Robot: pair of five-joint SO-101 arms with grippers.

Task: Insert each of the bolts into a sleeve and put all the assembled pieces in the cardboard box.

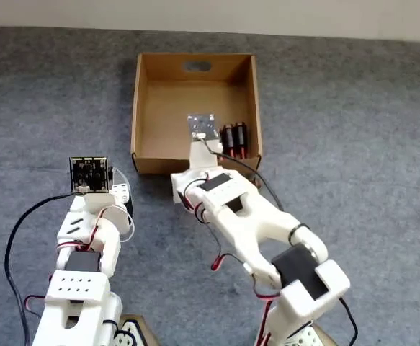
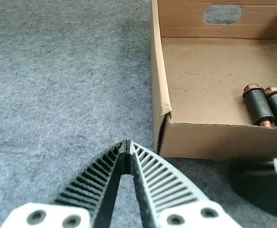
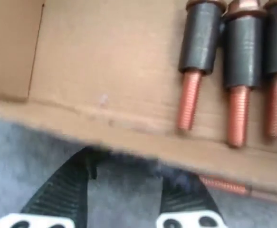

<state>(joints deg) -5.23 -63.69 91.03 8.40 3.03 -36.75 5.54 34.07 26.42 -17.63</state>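
Across the grey, felt-like counter (image 1: pixel 354 108) the open brown cardboard box (image 1: pixel 134 108) sits at the far middle, a hand slot cut in its far wall. The white right arm (image 1: pixel 253 223) stretches from the near edge up to the box's near wall, its wrist over that wall. The white left arm (image 1: pixel 87 238) stands well to the left, short of the box's near left corner. The right arm's jaws are closed on a copper bolt, their tips just outside the near wall above the counter. The left arm's jaws are pressed together tip to tip, empty, above bare counter just beside that corner. Inside the box, three copper bolts in dark cylindrical sleeves (image 3: pixel 202 38) lie side by side, touching, against the near wall by the right corner, their threaded ends toward that wall.
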